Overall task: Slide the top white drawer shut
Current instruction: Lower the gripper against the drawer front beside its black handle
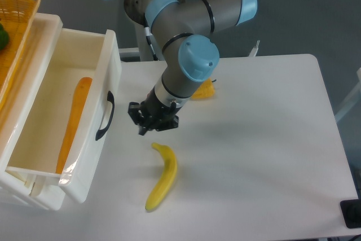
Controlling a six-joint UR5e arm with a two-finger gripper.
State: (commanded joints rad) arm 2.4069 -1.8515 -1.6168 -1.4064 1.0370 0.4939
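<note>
The top white drawer (93, 156) stands pulled out at the left, a deep glossy tub with a flat front panel and a curved black handle (105, 116). An orange carrot (74, 122) lies inside it. My gripper (148, 126) hangs well above the table just right of the drawer front, about level with the handle and a short gap away from it. Its black fingers point down and left; the frame does not show whether they are open or shut. It holds nothing that I can see.
A yellow banana (162, 176) lies on the white table (271, 150) just below the gripper. A yellow-orange object (204, 90) sits behind the arm. A yellow wicker basket (17, 32) with something green rests on top of the drawer unit at far left.
</note>
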